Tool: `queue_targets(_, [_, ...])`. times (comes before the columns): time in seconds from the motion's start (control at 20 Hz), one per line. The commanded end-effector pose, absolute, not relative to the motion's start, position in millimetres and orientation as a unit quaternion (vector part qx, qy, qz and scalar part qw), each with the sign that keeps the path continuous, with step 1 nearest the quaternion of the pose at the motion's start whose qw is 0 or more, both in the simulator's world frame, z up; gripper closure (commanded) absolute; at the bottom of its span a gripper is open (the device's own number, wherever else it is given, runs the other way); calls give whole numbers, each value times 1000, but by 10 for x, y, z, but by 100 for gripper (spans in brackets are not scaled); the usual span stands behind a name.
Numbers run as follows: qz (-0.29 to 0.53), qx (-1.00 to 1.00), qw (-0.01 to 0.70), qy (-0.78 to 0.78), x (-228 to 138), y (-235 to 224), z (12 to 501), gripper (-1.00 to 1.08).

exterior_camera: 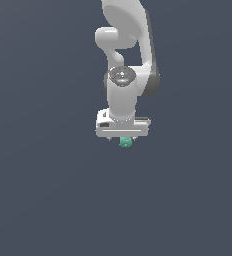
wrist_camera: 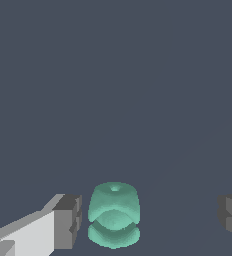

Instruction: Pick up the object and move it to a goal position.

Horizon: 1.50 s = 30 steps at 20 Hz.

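Observation:
The object (wrist_camera: 113, 214) is a small teal-green lumpy thing with a ribbed, bumpy surface. In the wrist view it sits between my two grey fingertips (wrist_camera: 68, 220), nearer to one of them, with a wide gap to the other. My gripper (wrist_camera: 148, 216) is open and touches nothing. In the exterior view the white arm hangs straight down over the dark floor and my gripper (exterior_camera: 123, 140) is lowered around the object (exterior_camera: 125, 142), which peeks out just under the white hand.
A plain dark grey-blue floor (exterior_camera: 48, 200) fills both views. No other object, container or edge shows.

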State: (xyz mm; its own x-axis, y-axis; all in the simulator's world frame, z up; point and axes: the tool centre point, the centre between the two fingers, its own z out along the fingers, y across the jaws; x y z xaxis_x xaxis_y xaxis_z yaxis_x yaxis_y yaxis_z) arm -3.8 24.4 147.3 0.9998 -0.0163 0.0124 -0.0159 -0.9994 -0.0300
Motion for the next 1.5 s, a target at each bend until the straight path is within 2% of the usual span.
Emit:
queue_targets(0.0, [-5,-1000,12,10,-130,288,1380,-92])
queue_targets(0.65, [0,-1000,1,20,-671,491,934,-92])
queue_targets(1.1, [0,-1000,0,21,-714,506,873,-92])
queue_targets(1.45, [0,-1000,0,21,-731,506,584,-92])
